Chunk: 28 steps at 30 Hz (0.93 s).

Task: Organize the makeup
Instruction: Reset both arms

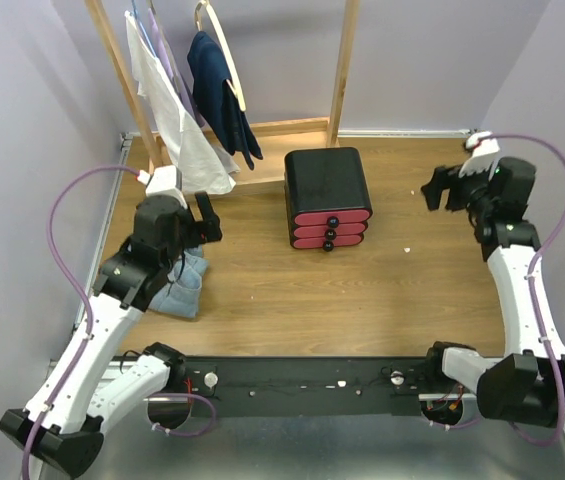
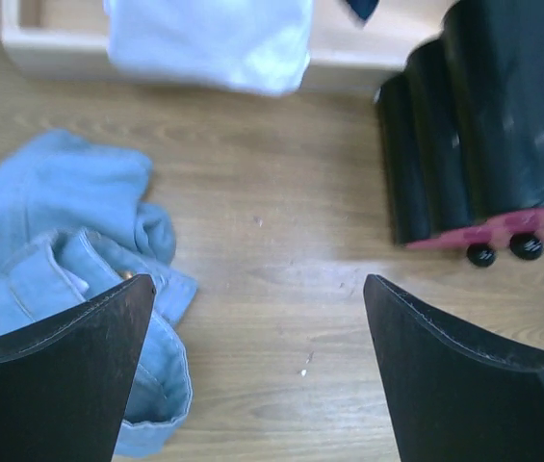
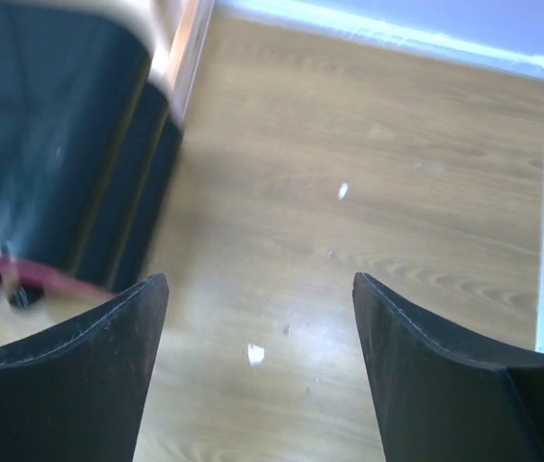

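No makeup shows in any view. My left gripper hangs open over bare wood, between the light blue cloth on its left and the black box with pink drawers on its right. My right gripper stands open to the right of the box, with only the wooden table and a few white specks between its fingers. All three drawers look shut.
The black box sits mid-table. The blue cloth lies crumpled under the left arm. A wooden rack at the back carries a white garment and a navy one. Walls close in the sides.
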{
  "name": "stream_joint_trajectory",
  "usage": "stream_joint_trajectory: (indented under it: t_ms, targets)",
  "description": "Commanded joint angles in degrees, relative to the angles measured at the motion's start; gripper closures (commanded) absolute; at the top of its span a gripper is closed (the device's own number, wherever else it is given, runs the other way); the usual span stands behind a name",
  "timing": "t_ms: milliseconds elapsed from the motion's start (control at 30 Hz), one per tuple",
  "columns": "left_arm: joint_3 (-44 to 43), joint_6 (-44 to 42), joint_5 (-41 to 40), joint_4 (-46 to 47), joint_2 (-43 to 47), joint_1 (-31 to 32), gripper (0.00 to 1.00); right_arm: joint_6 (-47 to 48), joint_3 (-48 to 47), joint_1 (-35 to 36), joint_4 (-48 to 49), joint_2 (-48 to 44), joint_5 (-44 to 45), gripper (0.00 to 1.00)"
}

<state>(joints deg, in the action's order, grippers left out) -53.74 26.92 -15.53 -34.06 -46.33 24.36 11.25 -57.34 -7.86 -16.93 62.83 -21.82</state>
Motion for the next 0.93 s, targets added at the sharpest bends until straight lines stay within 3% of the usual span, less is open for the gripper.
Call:
stream_joint_trajectory:
  t_ms: [0, 167, 200, 400, 900]
  targets:
    - [-13.4, -4.8, 0.0, -8.6, -3.5, -0.9, 0.01, -13.9, -8.8, -3.3, -4.0, 1.9, 3.4, 0.13]
    - [-21.0, -7.6, -0.3, -11.4, -5.6, -0.9, 0.01, -19.1, -14.5, -3.9, -6.7, 2.2, 12.6, 0.07]
    - [-21.8, -7.8, 0.0, -11.5, -5.7, -1.0, 0.01, -19.6, -17.2, -3.9, -7.4, 2.6, 16.6, 0.01]
    - [-22.9, -7.4, 1.0, -10.7, -5.8, -0.9, 0.01, -20.8, -26.1, -3.9, -15.2, 6.8, 28.2, 0.0]
    - [-20.1, -5.6, 2.1, -10.5, -2.6, -0.9, 0.01, -17.7, -23.4, -3.9, -12.9, 3.1, 29.8, 0.0]
